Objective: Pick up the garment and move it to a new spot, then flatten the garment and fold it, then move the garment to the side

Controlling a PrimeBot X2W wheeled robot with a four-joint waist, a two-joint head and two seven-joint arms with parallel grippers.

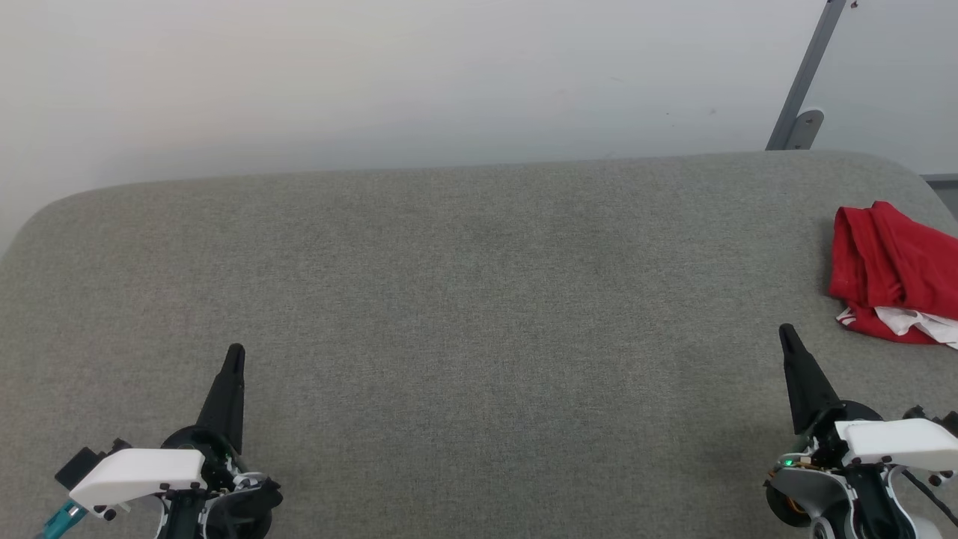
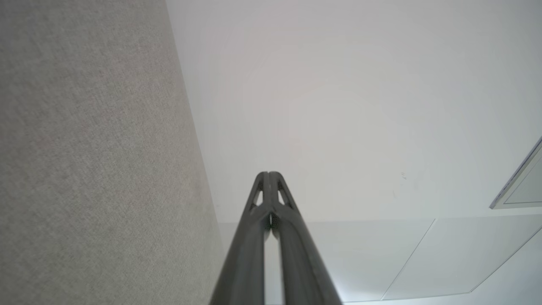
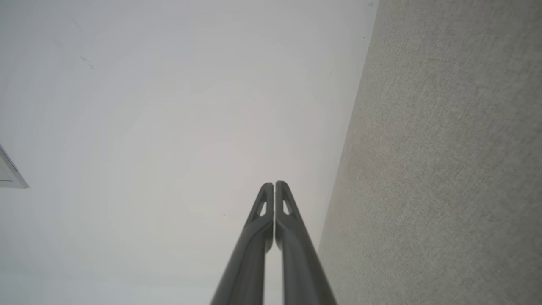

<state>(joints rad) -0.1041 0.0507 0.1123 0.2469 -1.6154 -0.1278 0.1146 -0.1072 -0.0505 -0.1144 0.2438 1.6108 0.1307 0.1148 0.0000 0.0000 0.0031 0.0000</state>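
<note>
head view: the crumpled soft red fabric garment (image 1: 891,273) with white parts lies at the right edge of the wide grey felt-covered table (image 1: 479,299); over the table's near left the left gripper (image 1: 235,352) and over its near right the right gripper (image 1: 785,331) each have their fingers pressed together, empty

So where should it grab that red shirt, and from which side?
Probably the red fold along the left edge of the garment, coming from above with the right end effector, which sits nearest. The garment lies bunched on the grey surface, so a raised fold gives something to pinch. That end effector is shut, so it opens first.
</note>
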